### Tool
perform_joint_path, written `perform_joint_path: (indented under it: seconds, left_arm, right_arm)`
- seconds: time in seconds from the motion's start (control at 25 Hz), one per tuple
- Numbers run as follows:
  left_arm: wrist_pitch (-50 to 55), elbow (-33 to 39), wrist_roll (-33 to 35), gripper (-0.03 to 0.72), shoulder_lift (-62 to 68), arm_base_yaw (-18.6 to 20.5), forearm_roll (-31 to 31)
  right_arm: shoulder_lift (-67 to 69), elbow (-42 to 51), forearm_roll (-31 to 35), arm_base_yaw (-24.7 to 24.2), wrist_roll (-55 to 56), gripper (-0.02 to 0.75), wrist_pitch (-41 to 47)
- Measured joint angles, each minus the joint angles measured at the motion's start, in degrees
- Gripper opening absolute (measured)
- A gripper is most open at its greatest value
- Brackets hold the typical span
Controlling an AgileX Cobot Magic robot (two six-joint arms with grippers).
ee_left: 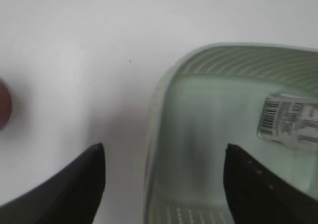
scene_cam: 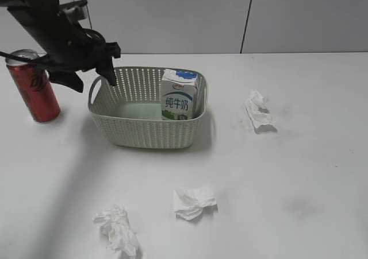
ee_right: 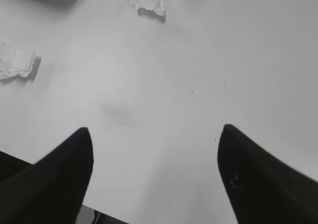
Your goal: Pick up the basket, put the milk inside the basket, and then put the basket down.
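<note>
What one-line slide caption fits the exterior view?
Milk carton standing inside the green basket on the table, left tool open above its left handle, red can alongside.

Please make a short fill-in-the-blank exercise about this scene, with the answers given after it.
1. The milk stands inside the ____.
2. The left gripper is open, its fingers on either side of the basket ____.
3. The red can stands ____ the basket, on the table.

Missing words: basket; wall; outside
</note>
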Motion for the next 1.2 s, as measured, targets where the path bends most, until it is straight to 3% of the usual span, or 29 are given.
perform_joint_path:
  seconds: [0.48, 0.8, 1.0, 1.2]
  left_arm:
    - [16.16, 0.00, 4.06, 0.568, -25.47, -0.05, 1.17]
    - [24.93, 1.30, 5.04, 0.566, -42.87, -0.05, 5.89]
    - [25.29, 9.21, 5.63, 0.562, -56.83, -0.05, 6.26]
    - [25.58, 23.20, 7.52, 0.559, -70.89, -0.05, 7.73]
  right_arm:
    - [-2.71, 0.57, 4.23, 0.00, 1.39, 0.594, 0.74]
    - [-16.89, 10.55, 4.58, 0.00, 2.33, 0.594, 0.99]
    - [-31.17, 19.16, 4.58, 0.00, 3.18, 0.594, 1.31]
    - [-43.69, 27.40, 4.30, 0.00, 4.14, 0.594, 1.60]
